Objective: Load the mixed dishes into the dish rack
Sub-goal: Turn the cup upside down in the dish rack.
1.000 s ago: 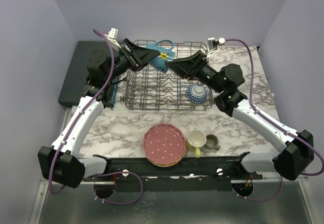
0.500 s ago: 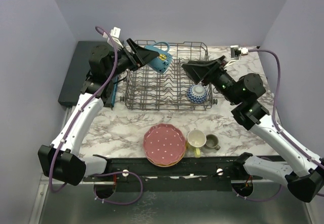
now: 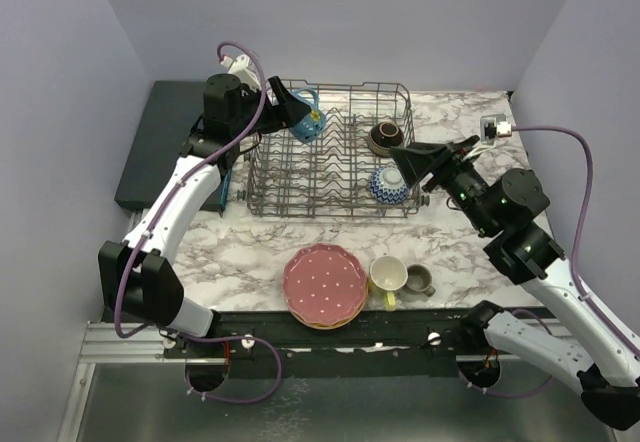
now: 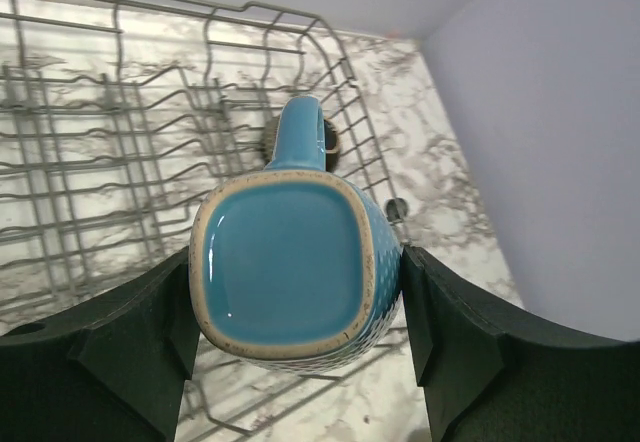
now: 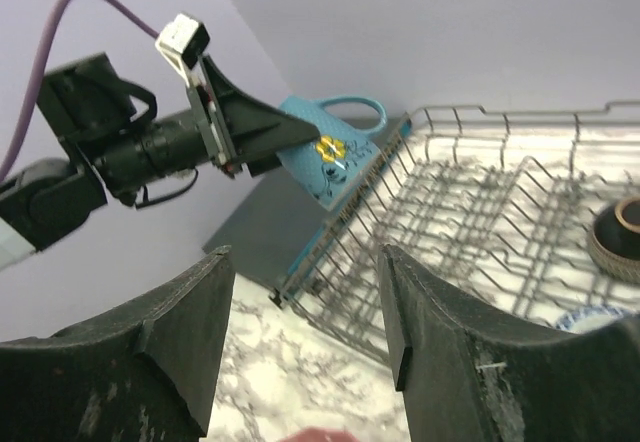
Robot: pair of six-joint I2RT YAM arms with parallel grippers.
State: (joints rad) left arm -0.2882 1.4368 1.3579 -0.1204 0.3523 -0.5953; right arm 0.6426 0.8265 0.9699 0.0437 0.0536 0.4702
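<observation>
A blue mug hangs above the back left corner of the dish rack, with my left gripper shut on it. In the left wrist view the blue mug sits with its base towards the camera between the two fingers of my left gripper, its handle pointing away. My right gripper stands open and empty by the rack's right side; in the right wrist view my right gripper holds nothing. A brown bowl and a blue patterned bowl sit in the rack's right end.
A stack of dotted plates, pink on top, a yellow mug and an olive-grey mug stand near the front edge. A dark teal slab lies left of the rack. Walls close in on both sides.
My right gripper let go of the blue mug, opened and drew back to the right, uncovering the brown bowl. The left gripper kept the mug and shifted slightly left.
</observation>
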